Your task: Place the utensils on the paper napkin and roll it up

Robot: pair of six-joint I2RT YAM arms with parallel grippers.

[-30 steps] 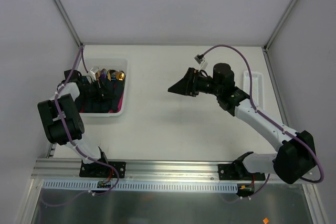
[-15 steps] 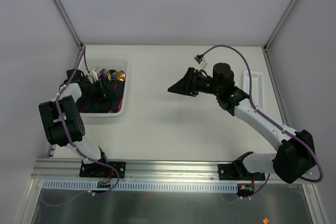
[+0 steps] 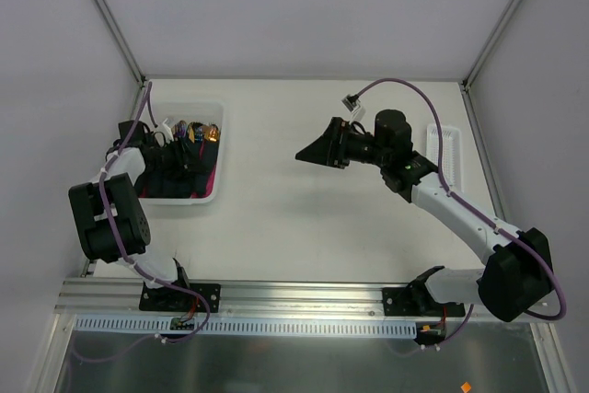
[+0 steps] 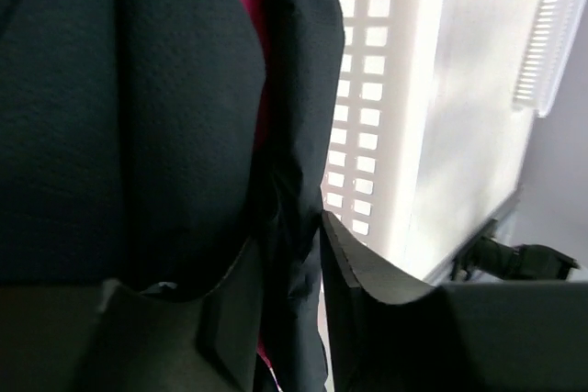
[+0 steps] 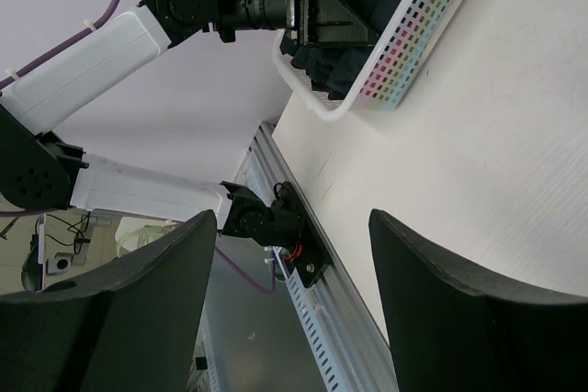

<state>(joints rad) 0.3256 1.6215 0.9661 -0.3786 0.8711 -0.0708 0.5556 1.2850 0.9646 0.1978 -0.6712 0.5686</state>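
The job is at its first step, getting the napkin (image 4: 138, 117) out of the bin (image 3: 189, 106). Nothing has been laid out on the worktop (image 3: 276, 227) yet. The left arm reaches into the bin at the left of the worktop. Its wrist view shows the left fingers (image 4: 358, 305) narrowly parted with a fold of the dark napkin running up between them. I cannot tell whether that fold is pinched or lies loose in the gap. The napkin sits in the bin against a pink sheet (image 4: 246, 6) that shows at its edge. The utensils (image 3: 198, 131) lie at the bin's far end, their gold heads catching the light, untouched. The right fingers (image 5: 156, 300) hang over the middle of the worktop, spread wide and holding nothing. The next move calls for a sure pinch on the dark sheet alone, without dragging the pink one along. Then the napkin should be lifted clear of the bin wall and spread flat on open worktop, where the right arm could help. Only after that can the utensils be fetched and the roll begun.
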